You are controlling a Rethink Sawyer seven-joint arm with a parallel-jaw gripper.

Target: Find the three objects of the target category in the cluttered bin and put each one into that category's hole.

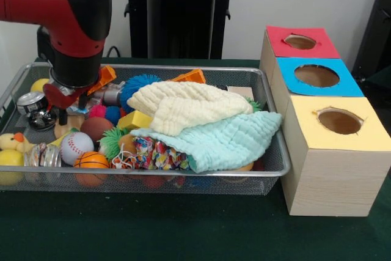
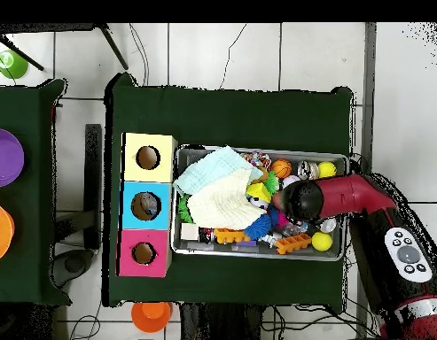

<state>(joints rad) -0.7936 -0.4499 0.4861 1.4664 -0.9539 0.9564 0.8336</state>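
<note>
The wire-mesh bin [image 1: 153, 174] sits on the green table, full of toys and two cloths; it also shows in the overhead view [image 2: 257, 254]. My gripper [image 1: 61, 113] hangs low over the bin's left end in the front view, beside a brown ball [image 1: 96, 128] and next to a silver can [image 1: 30, 103]. In the overhead view its black body hides the fingers. A clear ribbed thing [image 1: 46, 154] lies at the front left; I cannot tell whether it is a plastic container. No water bottle shows. The blue-surround hole [image 1: 316, 76] is in the middle box [image 2: 145, 205].
A cream cloth [image 1: 183, 105] and a mint cloth [image 1: 223, 142] cover the bin's middle and right. A baseball [image 1: 76, 147], basketball [image 1: 91, 162], yellow duck [image 1: 11, 143] and blue spiky ball [image 1: 137, 87] lie around the gripper. The red-surround hole [image 1: 299, 41] and yellow-surround hole [image 1: 339, 120] flank the blue one.
</note>
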